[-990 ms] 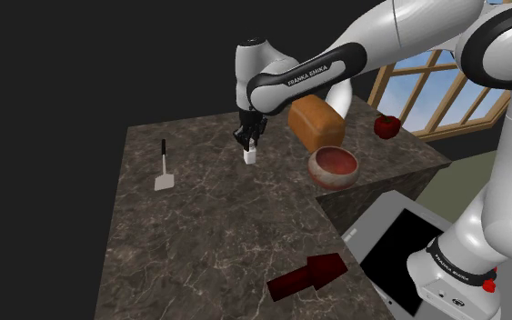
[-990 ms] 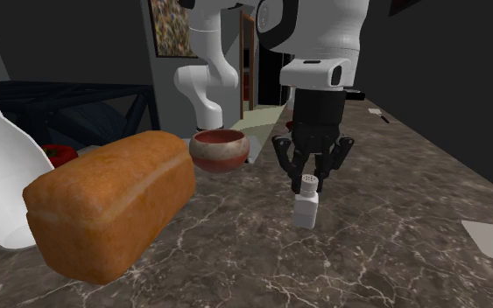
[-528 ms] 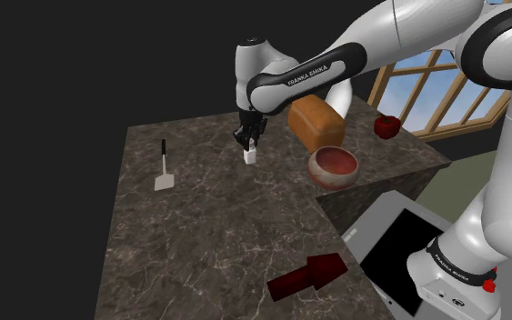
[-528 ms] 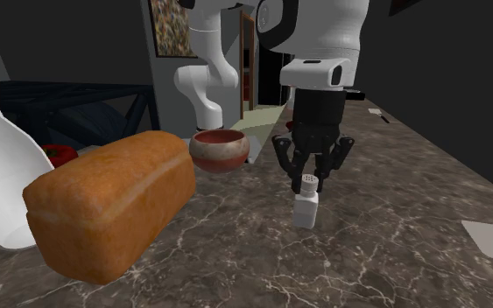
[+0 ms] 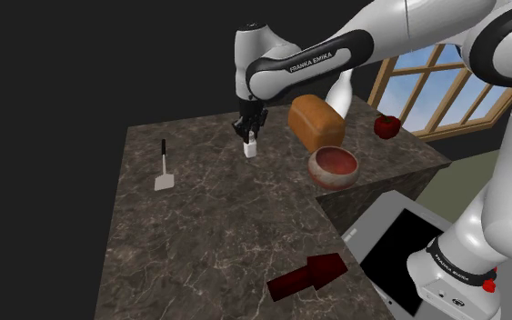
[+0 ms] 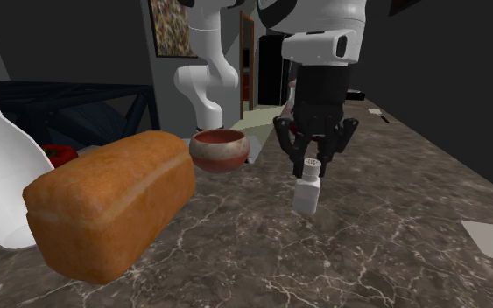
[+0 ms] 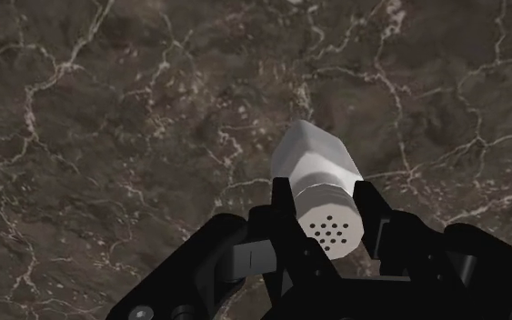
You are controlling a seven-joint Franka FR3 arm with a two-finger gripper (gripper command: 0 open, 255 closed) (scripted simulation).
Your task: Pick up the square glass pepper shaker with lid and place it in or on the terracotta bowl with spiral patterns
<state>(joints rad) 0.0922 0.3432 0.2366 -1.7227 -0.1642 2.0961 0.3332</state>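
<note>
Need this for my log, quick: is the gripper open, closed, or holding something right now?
Gripper: closed on the white pepper shaker, clasped near its top.

A home kitchen: a dark marble bench (image 5: 208,227) carries a bread loaf (image 5: 316,123), a reddish bowl (image 5: 333,169) and a spatula (image 5: 164,170); a wood-framed window (image 5: 426,86) stands at the shoulder view's upper right.
</note>
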